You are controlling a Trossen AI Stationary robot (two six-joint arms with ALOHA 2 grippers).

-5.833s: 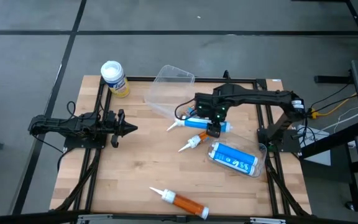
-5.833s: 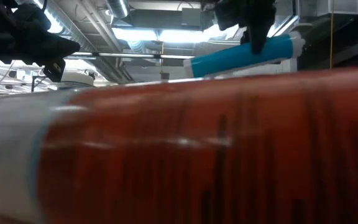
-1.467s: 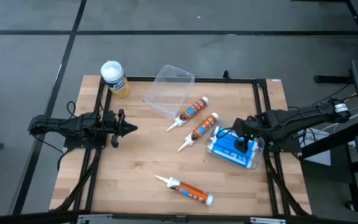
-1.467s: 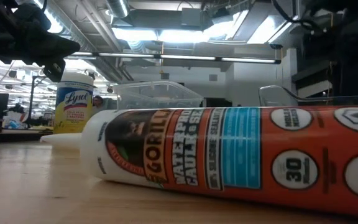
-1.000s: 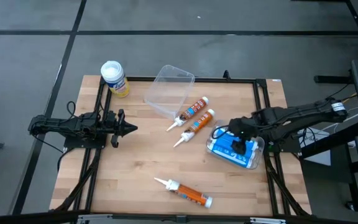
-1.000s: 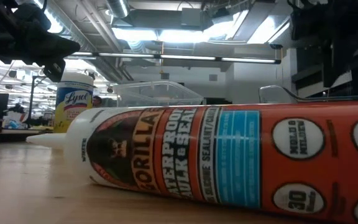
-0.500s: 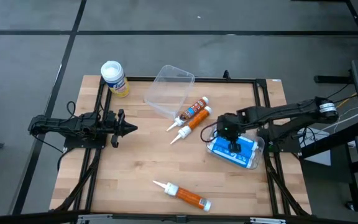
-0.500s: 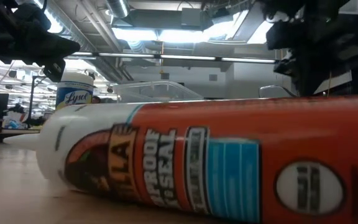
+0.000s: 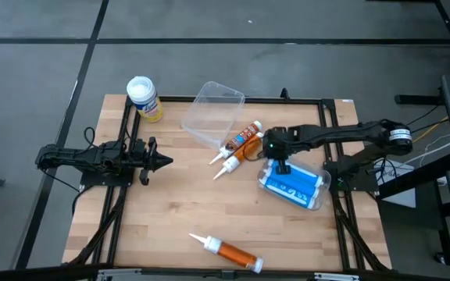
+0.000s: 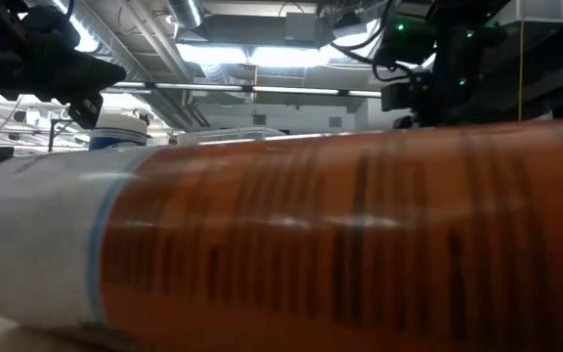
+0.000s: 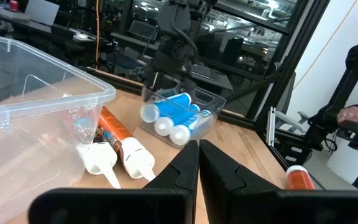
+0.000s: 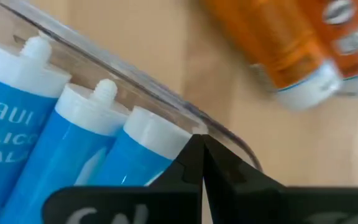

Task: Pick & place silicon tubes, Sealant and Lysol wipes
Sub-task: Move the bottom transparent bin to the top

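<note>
- My right gripper (image 9: 280, 165) is clenched on nothing, tip at the near rim of the clear tray (image 9: 324, 190) holding the blue tubes (image 9: 291, 185)
- Next grab looks like an orange tube (image 9: 246, 150): I should spread the fingers first, come down across its body, not the nozzle
- Its twin (image 9: 239, 138) is touching it, so approach from the free side
- Left gripper (image 9: 162, 161) clamped shut, parked left
- Third orange tube (image 9: 226, 252) lies alone at the front
- Lysol wipes (image 9: 144, 98) upright, far-left corner, beside the empty bin (image 9: 212, 112)

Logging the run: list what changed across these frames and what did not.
The right gripper dropped its blue tube into the clear tray, shut empty and moved toward the pair of orange tubes. The lone orange tube shifted. The left gripper, Lysol wipes and clear bin stayed.
</note>
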